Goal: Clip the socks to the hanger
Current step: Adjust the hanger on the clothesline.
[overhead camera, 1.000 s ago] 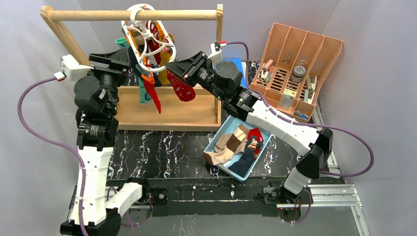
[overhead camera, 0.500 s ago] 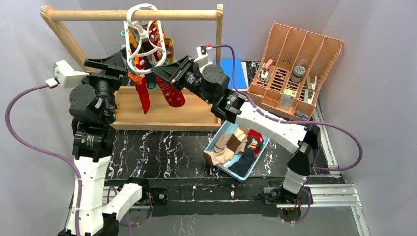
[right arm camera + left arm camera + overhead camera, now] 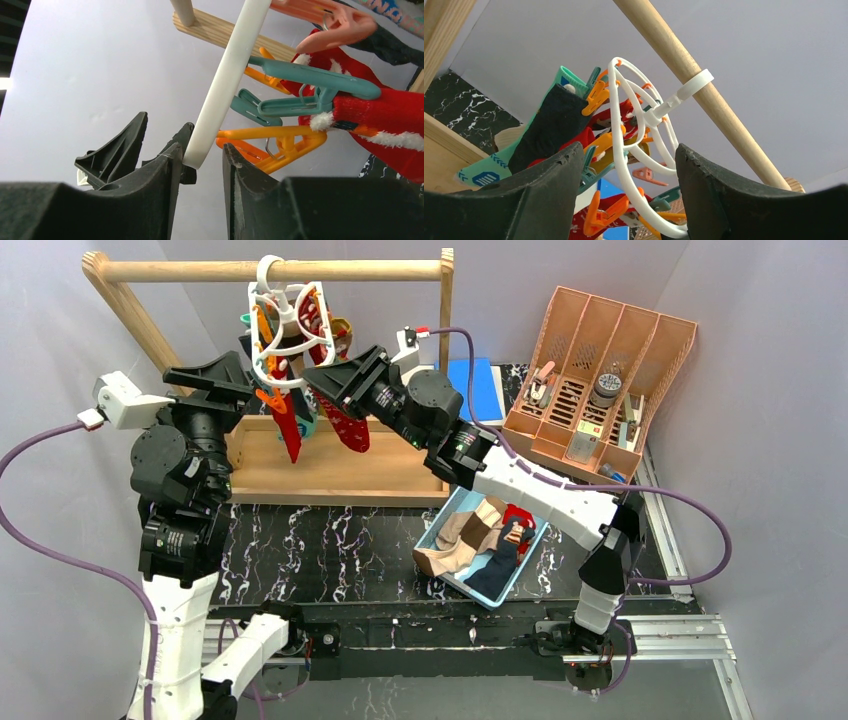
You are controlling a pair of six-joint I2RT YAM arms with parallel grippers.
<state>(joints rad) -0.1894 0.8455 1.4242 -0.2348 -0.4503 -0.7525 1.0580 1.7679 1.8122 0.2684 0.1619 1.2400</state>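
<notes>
The white ring hanger (image 3: 270, 270) hangs by its hook from the wooden rail (image 3: 200, 271), with orange and teal clips. Several socks are clipped to it, among them a plain red sock (image 3: 288, 435) and a patterned red sock (image 3: 350, 425). More socks (image 3: 480, 535) lie in the blue tray (image 3: 436, 530). My left gripper (image 3: 248, 386) is open at the ring's left side, and in the left wrist view the hanger (image 3: 696, 82) runs between its wide jaws (image 3: 630, 146). My right gripper (image 3: 200, 150) is open, the hanger's rim (image 3: 230, 75) resting against its left finger only.
The wooden frame's base board (image 3: 330, 468) lies under the hanging socks. A peach divider rack (image 3: 600, 380) with small items stands at the back right. A blue flat object (image 3: 480, 380) lies behind my right arm. A teal clip (image 3: 310, 75) grips a red sock (image 3: 385, 110).
Both arms have moved left and the hanger has swung from tilted to nearly upright. My right gripper's jaws have widened off the ring's rim.
</notes>
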